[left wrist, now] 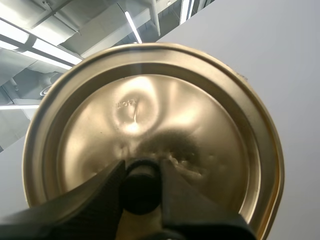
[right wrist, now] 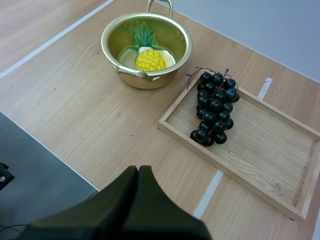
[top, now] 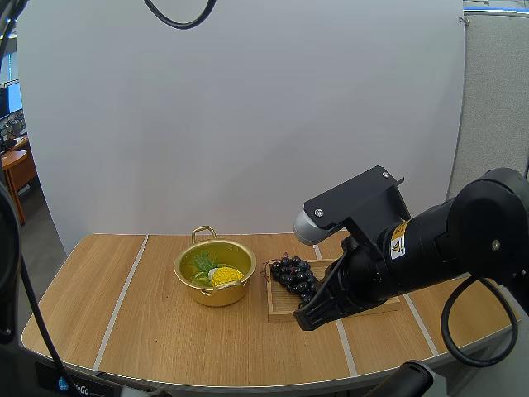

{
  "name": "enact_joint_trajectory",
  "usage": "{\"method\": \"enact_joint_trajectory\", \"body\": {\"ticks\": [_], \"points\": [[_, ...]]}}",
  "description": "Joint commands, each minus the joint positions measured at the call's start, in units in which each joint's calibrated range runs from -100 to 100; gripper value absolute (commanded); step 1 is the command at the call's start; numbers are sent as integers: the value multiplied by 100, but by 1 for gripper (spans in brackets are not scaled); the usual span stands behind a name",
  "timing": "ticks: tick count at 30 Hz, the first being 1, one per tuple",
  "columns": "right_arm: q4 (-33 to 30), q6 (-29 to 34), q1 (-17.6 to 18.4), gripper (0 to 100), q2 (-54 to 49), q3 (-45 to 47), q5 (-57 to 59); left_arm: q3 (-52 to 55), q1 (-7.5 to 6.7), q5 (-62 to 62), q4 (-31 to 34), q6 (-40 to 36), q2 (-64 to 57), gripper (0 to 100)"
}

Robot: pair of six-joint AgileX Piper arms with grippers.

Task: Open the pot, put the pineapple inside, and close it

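A gold pot [top: 214,271] stands open on the table, and a yellow pineapple [top: 221,275] with green leaves lies inside it. The right wrist view looks down on the same pot [right wrist: 146,49] and pineapple [right wrist: 149,59]. In the left wrist view my left gripper [left wrist: 141,192] is shut on the black knob [left wrist: 141,190] of the gold lid [left wrist: 155,115], which is held up in the air. My right gripper [top: 307,318] hangs shut over the front edge of the wooden tray [top: 285,310], and its fingers [right wrist: 137,200] lie together as one dark wedge.
A bunch of dark grapes [top: 296,275] lies on the left end of the wooden tray [right wrist: 260,150], right of the pot. The black right arm [top: 430,248] reaches in over the table's right side. Bare tabletop [top: 107,289] lies left of the pot.
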Motion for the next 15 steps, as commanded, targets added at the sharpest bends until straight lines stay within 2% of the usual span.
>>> {"method": "enact_joint_trajectory", "body": {"ticks": [1,15], "points": [[124,14,-25,0,-54,7,0,-48,-11,-219,60,-12,20,0],[124,14,-25,0,-54,7,0,-48,-11,-181,25,-12,20,0]]}}
